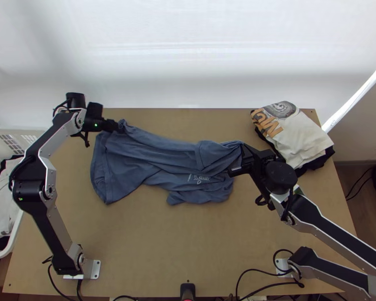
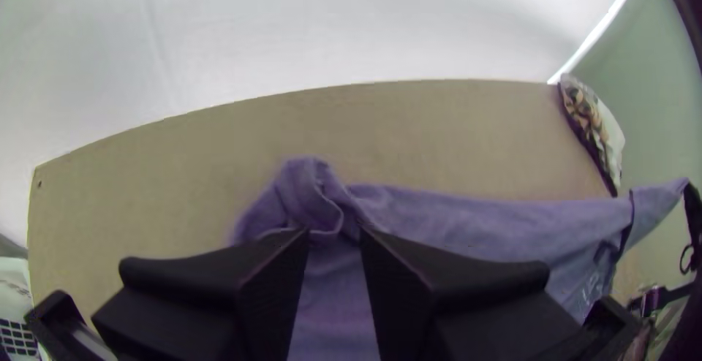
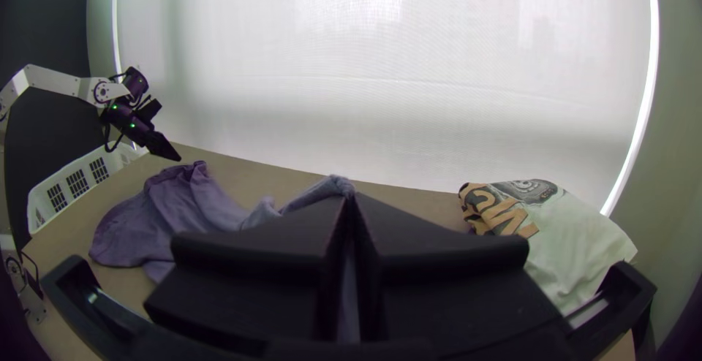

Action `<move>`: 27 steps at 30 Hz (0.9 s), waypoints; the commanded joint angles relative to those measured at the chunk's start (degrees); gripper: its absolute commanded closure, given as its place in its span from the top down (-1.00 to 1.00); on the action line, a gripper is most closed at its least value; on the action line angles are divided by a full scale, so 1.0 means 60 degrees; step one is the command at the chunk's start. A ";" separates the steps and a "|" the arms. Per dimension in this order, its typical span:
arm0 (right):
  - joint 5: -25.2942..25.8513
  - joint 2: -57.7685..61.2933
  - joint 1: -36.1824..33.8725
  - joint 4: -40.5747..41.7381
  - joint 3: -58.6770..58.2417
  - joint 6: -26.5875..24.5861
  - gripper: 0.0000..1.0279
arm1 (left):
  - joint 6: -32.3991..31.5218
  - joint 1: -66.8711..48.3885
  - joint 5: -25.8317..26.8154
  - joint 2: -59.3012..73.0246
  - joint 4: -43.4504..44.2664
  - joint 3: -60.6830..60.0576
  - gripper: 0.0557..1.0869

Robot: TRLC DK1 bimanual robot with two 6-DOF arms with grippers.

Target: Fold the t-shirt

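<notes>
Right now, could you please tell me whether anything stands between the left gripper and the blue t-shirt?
Nothing visible stands in the way: the t-shirt's bunched far-left corner is held in the left gripper. The stack of folded shirts sits at the table's far right, well away from that path.

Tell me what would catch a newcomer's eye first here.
Probably the blue t-shirt, lying rumpled across the far half of the table; the right pincer is shut on its right end, while the left pincer is shut on its far left corner. Next, likely the white garment with bold orange lettering, lying on dark cloth near the table's far right corner.
</notes>
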 commanded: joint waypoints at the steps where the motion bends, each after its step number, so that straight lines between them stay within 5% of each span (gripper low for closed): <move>1: 0.0097 0.0009 0.0050 0.0024 0.0245 0.0183 -0.94 | 0.1823 -0.0207 0.0109 -0.0239 -0.0715 0.0489 -0.22; 10: 0.0111 -0.0064 -0.0008 -0.0093 0.0260 0.0183 -0.94 | 0.3244 -0.0471 -0.0330 0.0113 -0.1404 0.0884 -0.17; 13: 0.0111 -0.0123 -0.0023 -0.0181 0.0245 0.0183 -0.94 | 0.3889 -0.0515 -0.0872 0.0303 -0.1448 0.0855 0.14; 27: 0.0097 -0.0196 -0.0038 -0.0283 0.0201 0.0198 -0.94 | 0.5456 -0.0485 -0.1795 0.1050 -0.1902 0.1719 0.13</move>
